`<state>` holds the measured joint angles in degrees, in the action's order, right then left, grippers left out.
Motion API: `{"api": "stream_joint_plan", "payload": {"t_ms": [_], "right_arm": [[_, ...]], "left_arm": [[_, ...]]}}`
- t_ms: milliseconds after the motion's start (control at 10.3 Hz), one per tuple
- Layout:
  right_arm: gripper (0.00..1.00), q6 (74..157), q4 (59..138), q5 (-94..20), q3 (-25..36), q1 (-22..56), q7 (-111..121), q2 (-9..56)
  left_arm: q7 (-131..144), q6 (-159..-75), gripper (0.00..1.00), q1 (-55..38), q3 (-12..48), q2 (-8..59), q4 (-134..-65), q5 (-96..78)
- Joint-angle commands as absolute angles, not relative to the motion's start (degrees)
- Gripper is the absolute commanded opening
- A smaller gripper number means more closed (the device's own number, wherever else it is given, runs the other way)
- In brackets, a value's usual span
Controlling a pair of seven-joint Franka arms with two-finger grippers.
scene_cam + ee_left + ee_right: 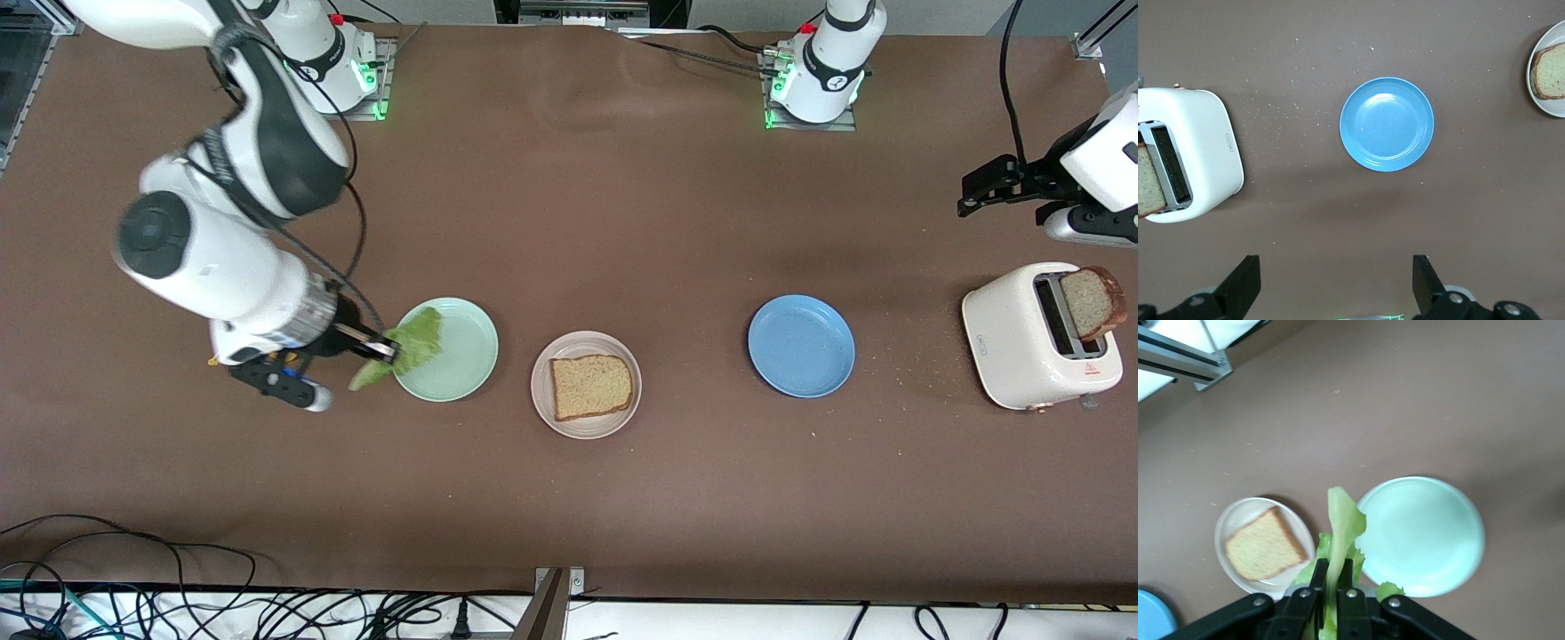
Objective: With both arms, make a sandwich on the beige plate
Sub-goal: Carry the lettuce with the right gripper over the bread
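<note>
The beige plate (587, 428) (1231, 520) (1545, 110) sits mid-table with one slice of bread (591, 386) (1263, 545) (1551, 72) lying flat on it. My right gripper (384, 348) (1335, 568) is shut on a ruffled green lettuce leaf (411, 345) (1341, 520). It holds the leaf over the rim of the mint green plate (458, 364) (1431, 540), at that plate's edge toward the right arm's end. My left gripper (982, 188) (1336, 273) hangs open and empty over bare table at the left arm's end. A second bread slice (1092, 302) (1148, 180) stands in the toaster.
A blue plate (801, 346) (1386, 124) lies bare between the beige plate and the white toaster (1022, 342) (1198, 140). Crumbs are scattered on the brown table between the toaster and the blue plate. Cables run along the table's front edge.
</note>
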<state>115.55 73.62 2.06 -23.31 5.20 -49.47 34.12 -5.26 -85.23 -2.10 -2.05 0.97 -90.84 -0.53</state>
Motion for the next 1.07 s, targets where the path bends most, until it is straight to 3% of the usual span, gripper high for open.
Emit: {"api": "stream_joint_plan", "payload": {"t_ms": [0,585,975], "right_arm": [[0.00,125.89,71.54,1.14,-23.38,7.90,-53.69,40.23],[0.00,152.63,71.28,-8.34,-23.47,14.14,-57.55,51.05],[0.00,157.41,70.84,-8.44,-23.55,18.45,-68.61,55.28]], "left_arm": [[-6.42,-83.94,1.00,-2.20,-2.02,1.49,-89.21,0.53],[-6.42,-83.94,1.00,-2.20,-2.02,1.49,-89.21,0.53],[-6.50,-83.94,1.00,-2.20,-2.02,1.49,-89.21,0.53]]}}
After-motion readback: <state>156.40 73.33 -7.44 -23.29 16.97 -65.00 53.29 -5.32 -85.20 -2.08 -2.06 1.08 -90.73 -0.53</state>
